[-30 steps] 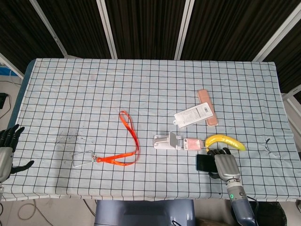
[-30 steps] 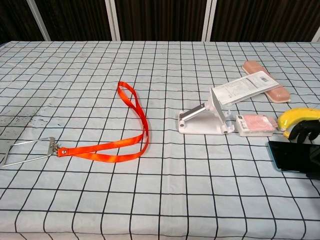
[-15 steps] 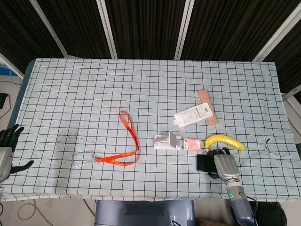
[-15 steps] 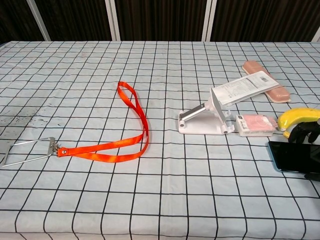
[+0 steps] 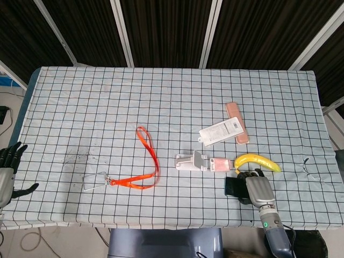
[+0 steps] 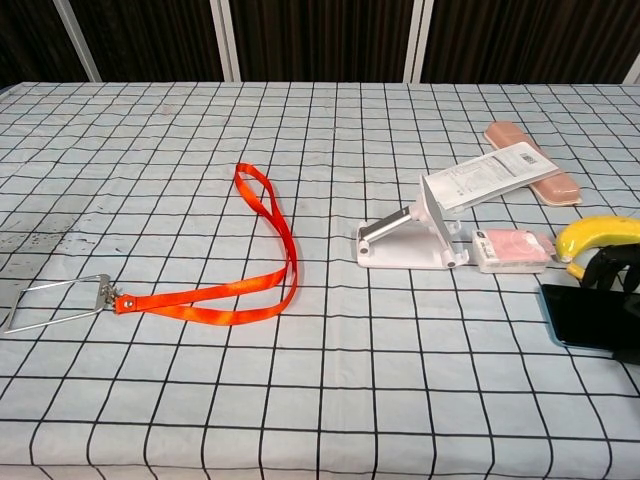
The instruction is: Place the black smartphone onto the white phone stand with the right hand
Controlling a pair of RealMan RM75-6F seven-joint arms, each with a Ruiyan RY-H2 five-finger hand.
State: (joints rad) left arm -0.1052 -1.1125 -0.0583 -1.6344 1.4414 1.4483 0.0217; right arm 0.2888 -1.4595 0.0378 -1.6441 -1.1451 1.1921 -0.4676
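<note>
At table's right front edge, black smartphone (image 5: 234, 186) under right hand (image 5: 258, 189), fingers (image 6: 603, 268) curled gripping its far edge, just beside banana (image 5: 257, 161).

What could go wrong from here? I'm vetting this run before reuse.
The right hand grips the black smartphone only by its far and near edges, so it may slip when lifted. The yellow banana and pink packet lie close by and could get knocked. The white phone stand looks light and may slide.
</note>
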